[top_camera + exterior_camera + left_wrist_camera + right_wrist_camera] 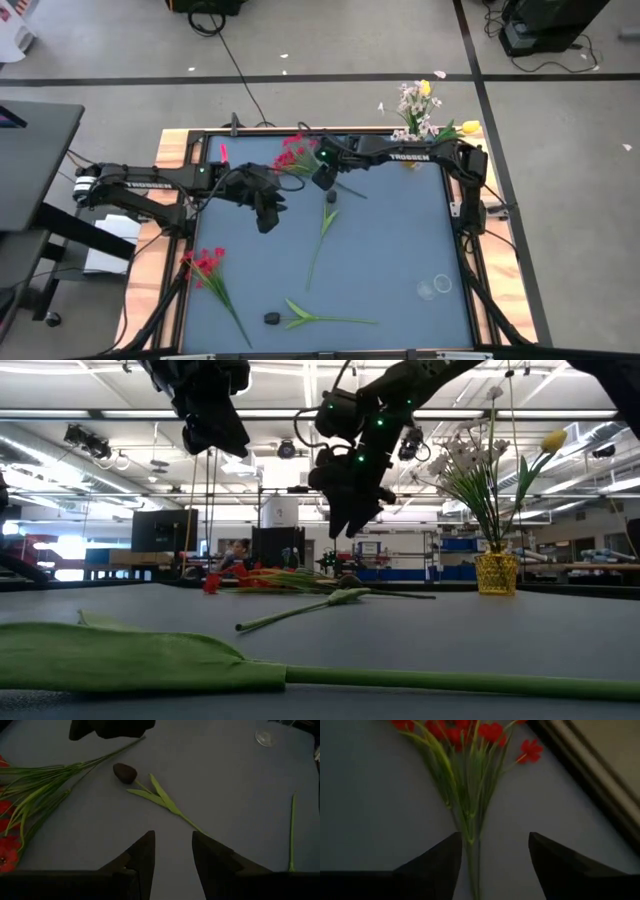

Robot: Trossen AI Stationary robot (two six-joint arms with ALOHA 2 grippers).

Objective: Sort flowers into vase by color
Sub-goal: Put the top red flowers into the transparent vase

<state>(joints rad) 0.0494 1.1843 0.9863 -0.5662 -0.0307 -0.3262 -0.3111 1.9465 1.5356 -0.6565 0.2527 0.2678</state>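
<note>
A red blossom cluster [470, 735] is seen lying on the grey table [370, 810], its green stems gathered between the right gripper [492, 865] fingers — these are spread apart, not touching the stems. A dark table edge [585, 765] is crossed diagonally at one corner.

Far edge of the surface [400, 230] crowded: right end effector [322, 180] hangs above a red spray [293, 156], fingers spread, stems between them in its wrist view. Left end effector [267, 218] hangs just beside, fingers apart, nothing between. The two arms leave a narrow gap.

Vase [418, 135] of white and yellow flowers stands at the far right corner, tall; blocks low passes there.

Middle: dark bud [330, 199] with long stem lies flat, running toward the near edge. Near left: second red spray [207, 264]. Near edge: another dark bud [272, 318] with leaves, lying crosswise.

Right half mostly bare; small clear object [435, 287] near right.
</note>
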